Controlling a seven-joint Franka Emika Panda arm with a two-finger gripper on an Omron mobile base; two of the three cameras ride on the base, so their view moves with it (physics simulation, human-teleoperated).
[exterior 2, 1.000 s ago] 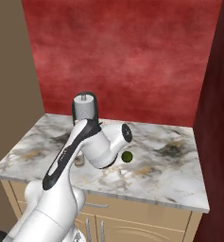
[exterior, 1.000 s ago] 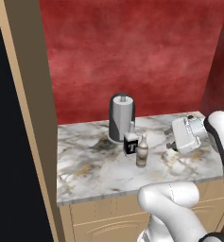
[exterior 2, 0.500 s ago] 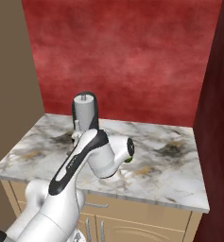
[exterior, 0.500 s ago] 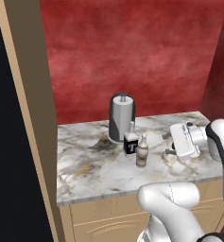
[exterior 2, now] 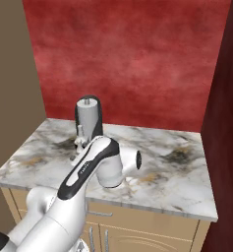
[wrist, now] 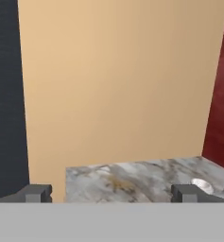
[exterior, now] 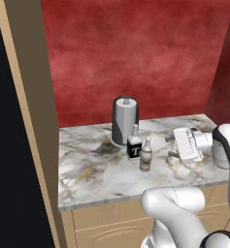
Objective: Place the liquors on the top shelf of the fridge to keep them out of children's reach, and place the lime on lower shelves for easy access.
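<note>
Swinging our arm lower and right across the counter, we now hide the lime; gripper spread wide, empty. Square bottle and slim bottle stand by the towel roll, so nothing is picked yet

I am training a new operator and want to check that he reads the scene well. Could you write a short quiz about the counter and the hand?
1. True or false: the hand is shut on the slim beige bottle.
2. What stands on the counter just behind the two bottles? A) a paper-towel roll B) a kettle C) a bowl
3. Fill the gap: the black label of the square bottle bears a white letter ___.

Key:
1. False; the hand is open and apart from the bottle.
2. A
3. T
</note>
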